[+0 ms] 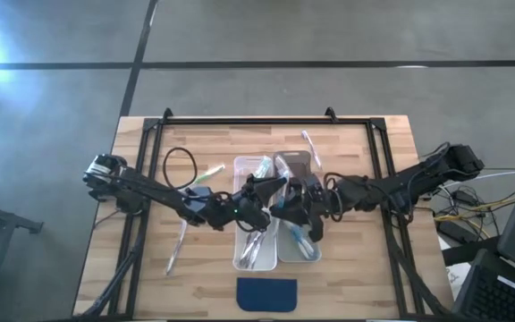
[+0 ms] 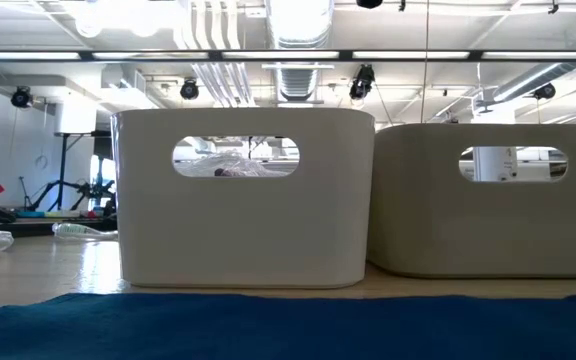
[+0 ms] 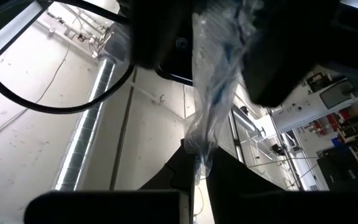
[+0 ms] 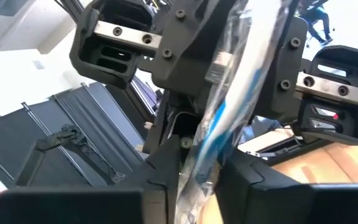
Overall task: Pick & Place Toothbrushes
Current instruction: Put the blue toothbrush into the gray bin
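Both grippers meet above the white and grey bins (image 1: 240,261) at mid-table, my left gripper (image 1: 259,211) from the left and my right gripper (image 1: 286,211) from the right. Between them is one toothbrush (image 3: 211,93) in a clear crinkled wrapper with blue accents, and each gripper is shut on it. More toothbrushes lie inside the bins (image 1: 253,249). Loose ones lie flat on the wood: a green-tinted one (image 1: 208,173), one near the left edge (image 1: 175,250), one beyond the bins (image 1: 309,147). In the high view the arms partly hide the held toothbrush. My left gripper pinches the wrapped toothbrush between its two fingers at one end (image 3: 197,163); the toothbrush runs straight out from the fingers, lifted clear above the bins. My right gripper pinches the same toothbrush between its two fingers at the opposite end (image 4: 199,163), coming level from the table's right. The wrapper bunches around the fingers (image 4: 241,180).
A dark blue pad (image 1: 266,293) lies at the near edge, in front of the bins (image 2: 243,200). A black cable loop (image 1: 179,166) rests on the left part of the table. A black frame (image 1: 257,120) borders the far and side edges.
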Robot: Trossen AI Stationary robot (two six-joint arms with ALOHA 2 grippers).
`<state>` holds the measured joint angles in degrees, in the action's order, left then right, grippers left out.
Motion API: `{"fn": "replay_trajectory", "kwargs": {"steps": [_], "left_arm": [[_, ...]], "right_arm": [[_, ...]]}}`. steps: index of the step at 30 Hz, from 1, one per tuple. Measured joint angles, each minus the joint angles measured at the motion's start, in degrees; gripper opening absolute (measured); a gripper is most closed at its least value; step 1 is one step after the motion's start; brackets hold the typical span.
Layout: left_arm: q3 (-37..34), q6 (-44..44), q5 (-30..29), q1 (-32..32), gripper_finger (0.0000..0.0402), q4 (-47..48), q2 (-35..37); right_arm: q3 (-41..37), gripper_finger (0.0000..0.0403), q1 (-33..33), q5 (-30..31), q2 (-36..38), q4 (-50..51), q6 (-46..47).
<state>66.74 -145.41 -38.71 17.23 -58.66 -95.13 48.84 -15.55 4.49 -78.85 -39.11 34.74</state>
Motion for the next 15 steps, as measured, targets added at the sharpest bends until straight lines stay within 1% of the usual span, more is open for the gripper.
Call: {"fn": "replay_trajectory", "kwargs": {"steps": [3,7,12,15], "left_arm": [[0.0,1.0,0.3,0.0,0.0034,0.2,0.0],[0.0,2.8,0.7,0.1,0.0071,0.7,0.0],[0.0,6.4,0.9,0.2,0.0129,0.8,0.4],[0.0,9.5,-0.1,0.2,0.0157,0.7,1.1]], "right_arm": [[0.0,0.0045,0.0,0.1,0.0,0.8,0.0],[-0.1,0.0022,0.0,0.2,0.0,1.7,0.0],[-0.1,0.0022,0.3,0.2,0.4,2.3,-0.5],[-0.1,0.0021,0.4,0.2,1.6,4.4,-2.1]]}}
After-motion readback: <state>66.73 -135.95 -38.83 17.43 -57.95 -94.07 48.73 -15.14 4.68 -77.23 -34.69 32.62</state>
